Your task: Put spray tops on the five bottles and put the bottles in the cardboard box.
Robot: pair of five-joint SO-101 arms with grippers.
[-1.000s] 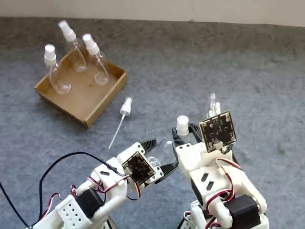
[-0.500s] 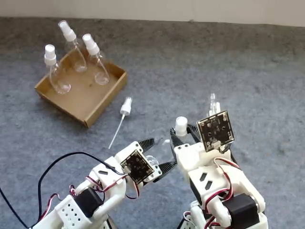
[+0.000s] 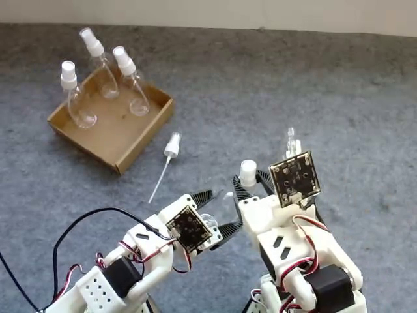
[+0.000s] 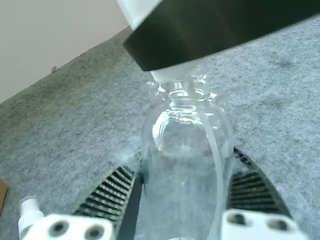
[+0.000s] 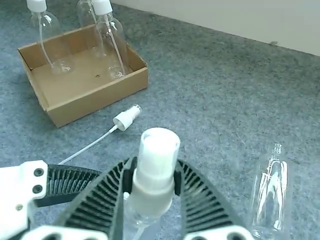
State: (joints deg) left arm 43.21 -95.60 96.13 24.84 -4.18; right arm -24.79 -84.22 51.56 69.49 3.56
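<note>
My left gripper (image 3: pixel 218 212) is shut on a clear bottle (image 4: pixel 182 145), held upright low in front of the arms. Right above it, my right gripper (image 3: pixel 251 180) is shut on a white spray top (image 5: pixel 158 150). The top's collar sits at the bottle's neck and its tube (image 4: pixel 216 150) runs down inside the bottle. The cardboard box (image 3: pixel 146 134) lies at the far left with three capped bottles (image 3: pixel 75 98) standing in it. A loose spray top (image 3: pixel 172 145) with a long tube lies in front of the box. One bare bottle (image 5: pixel 270 190) lies to the right.
Grey carpet (image 3: pixel 260 85) covers the whole table. A black cable (image 3: pixel 85 222) loops beside the left arm. A pale wall (image 3: pixel 215 13) runs along the far edge.
My right gripper has stayed almost still with the spray top, over the held bottle. The left arm and everything else have barely moved.
</note>
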